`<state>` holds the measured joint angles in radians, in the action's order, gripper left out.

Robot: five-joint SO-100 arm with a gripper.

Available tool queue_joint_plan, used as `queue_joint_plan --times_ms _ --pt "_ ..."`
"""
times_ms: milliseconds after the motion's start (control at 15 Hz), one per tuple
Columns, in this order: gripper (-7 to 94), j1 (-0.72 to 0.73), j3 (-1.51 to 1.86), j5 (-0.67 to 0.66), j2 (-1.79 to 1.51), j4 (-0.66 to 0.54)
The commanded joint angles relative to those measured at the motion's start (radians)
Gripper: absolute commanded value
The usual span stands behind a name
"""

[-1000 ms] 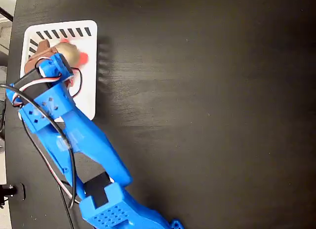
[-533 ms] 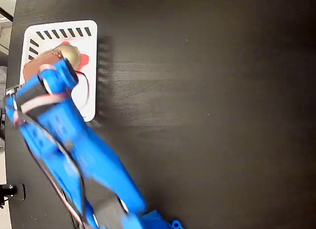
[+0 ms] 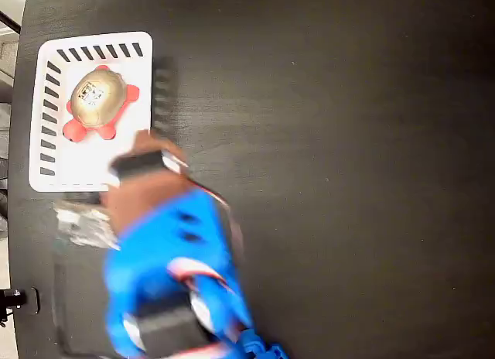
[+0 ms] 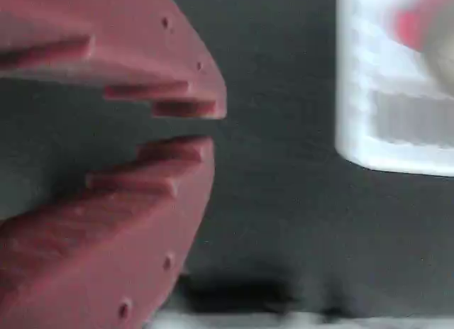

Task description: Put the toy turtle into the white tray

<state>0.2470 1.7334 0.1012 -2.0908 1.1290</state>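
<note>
While the toy turtle [image 3: 97, 100] lies inside the white tray [image 3: 131, 154] at the upper left of the fixed view, the blurred blue arm [image 3: 174, 278] sits below it over the dark counter [image 3: 348, 181], its red fingers [image 4: 181, 155] nearly closed and empty.

White tray [image 3: 131, 154] on black table [image 3: 332, 142]

In the fixed view the toy turtle [image 3: 97, 100] lies in the white tray [image 3: 124, 154], toward its upper half; the tray sits on the table [image 3: 348, 181] at upper left. The gripper [image 3: 143, 169] is just beside the tray's lower right corner, off it.
</note>
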Motion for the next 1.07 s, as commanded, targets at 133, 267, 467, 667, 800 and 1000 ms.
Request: queue_joint_plan --times_ms 133,267,467,667,800,1000 --pt "-1 -0.161 0.430 -0.009 -0.423 -0.097" --pt "-1 -0.196 0.690 -0.006 -0.646 -0.124" --pt "-1 -0.210 0.956 -0.018 -0.966 -0.052" --pt "-1 -0.218 1.045 -0.043 -1.150 0.074" --pt "-1 -0.192 1.072 -0.044 -1.236 0.167" --pt "-1 -0.209 1.123 -0.028 -1.276 0.196"
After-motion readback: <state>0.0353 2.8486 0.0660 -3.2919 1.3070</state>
